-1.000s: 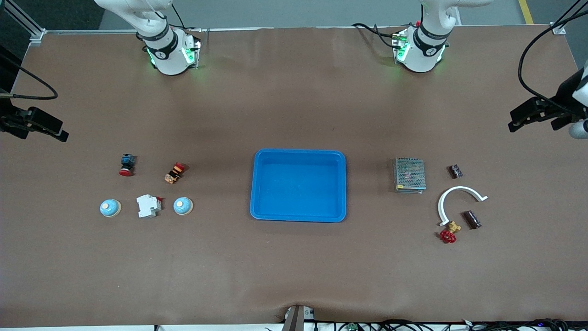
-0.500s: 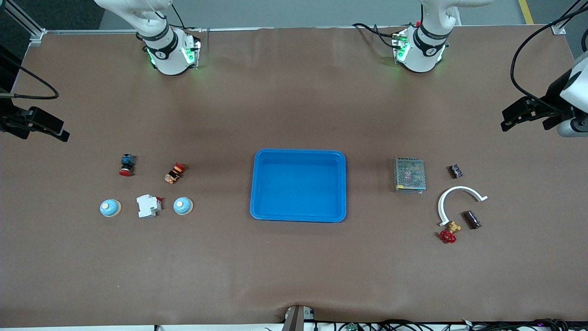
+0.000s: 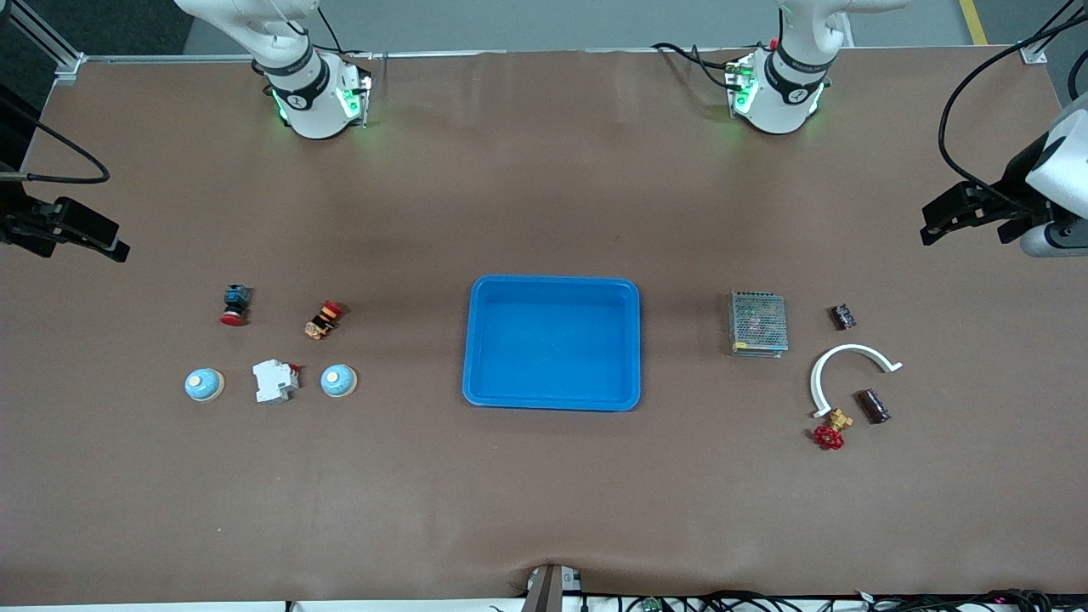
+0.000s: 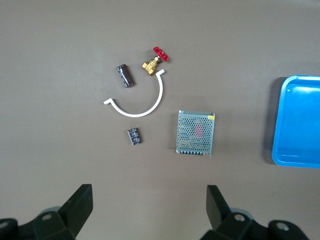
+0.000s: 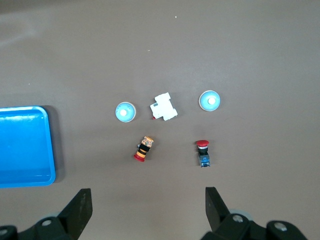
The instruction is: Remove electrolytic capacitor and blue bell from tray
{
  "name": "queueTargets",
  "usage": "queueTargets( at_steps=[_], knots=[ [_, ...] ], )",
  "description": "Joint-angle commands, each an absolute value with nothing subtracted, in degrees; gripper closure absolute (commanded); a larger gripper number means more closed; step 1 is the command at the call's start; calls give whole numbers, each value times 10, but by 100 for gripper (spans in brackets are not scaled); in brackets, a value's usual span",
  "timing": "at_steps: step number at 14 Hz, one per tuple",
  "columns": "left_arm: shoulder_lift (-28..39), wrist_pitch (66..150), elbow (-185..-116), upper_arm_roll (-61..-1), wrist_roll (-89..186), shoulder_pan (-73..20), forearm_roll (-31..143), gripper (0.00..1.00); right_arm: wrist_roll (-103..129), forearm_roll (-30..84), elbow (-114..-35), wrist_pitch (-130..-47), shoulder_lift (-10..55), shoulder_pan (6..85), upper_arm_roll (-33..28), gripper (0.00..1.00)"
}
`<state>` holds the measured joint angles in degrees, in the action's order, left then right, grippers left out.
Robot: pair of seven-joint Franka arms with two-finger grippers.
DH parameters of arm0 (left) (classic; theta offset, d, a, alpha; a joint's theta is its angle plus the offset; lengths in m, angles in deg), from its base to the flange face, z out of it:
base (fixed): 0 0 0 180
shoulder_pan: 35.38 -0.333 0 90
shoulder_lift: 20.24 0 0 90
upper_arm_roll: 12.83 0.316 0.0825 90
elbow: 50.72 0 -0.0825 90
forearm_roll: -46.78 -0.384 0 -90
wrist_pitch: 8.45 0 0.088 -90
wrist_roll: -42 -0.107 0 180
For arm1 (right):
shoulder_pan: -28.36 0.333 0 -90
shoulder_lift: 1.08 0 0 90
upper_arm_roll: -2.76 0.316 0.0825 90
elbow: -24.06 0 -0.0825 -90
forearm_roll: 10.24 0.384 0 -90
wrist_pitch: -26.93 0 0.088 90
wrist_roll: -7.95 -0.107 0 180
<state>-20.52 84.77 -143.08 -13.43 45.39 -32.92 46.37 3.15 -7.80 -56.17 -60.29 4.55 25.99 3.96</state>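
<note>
Both your grippers, left gripper (image 3: 966, 223) and right gripper (image 3: 85, 240), hang with fingers spread, holding nothing, above the table's two ends.

Nearest you, two bells (image 3: 339, 381) (image 3: 204, 384) flank a white breaker (image 3: 274, 380) at the right arm's end; one capacitor (image 3: 873, 405) lies beside the white arc (image 3: 850, 367), another (image 3: 842, 317) farther back; the blue tray (image 3: 552, 399) sits between.

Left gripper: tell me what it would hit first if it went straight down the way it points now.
Probably bare table. The left gripper, jaws open, points down at mat just short of the small dark capacitor and the mesh-covered metal box; depth is uncertain.
</note>
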Motion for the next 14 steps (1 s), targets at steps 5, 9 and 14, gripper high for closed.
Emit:
queueTargets(
  at_steps=[5, 9, 14],
  knots=[
    [-194, 847, -1425, -148, 455, -322, 468, 0, 36, -72, -574, -611, 33, 258, 40, 0],
    [-189, 852, -1418, -148, 460, -325, 473, 0, 36, -76, -574, -611, 34, 258, 40, 0],
    [-186, 852, -1391, -148, 486, -324, 477, 0, 37, -78, -574, -611, 34, 259, 40, 0]
  ],
)
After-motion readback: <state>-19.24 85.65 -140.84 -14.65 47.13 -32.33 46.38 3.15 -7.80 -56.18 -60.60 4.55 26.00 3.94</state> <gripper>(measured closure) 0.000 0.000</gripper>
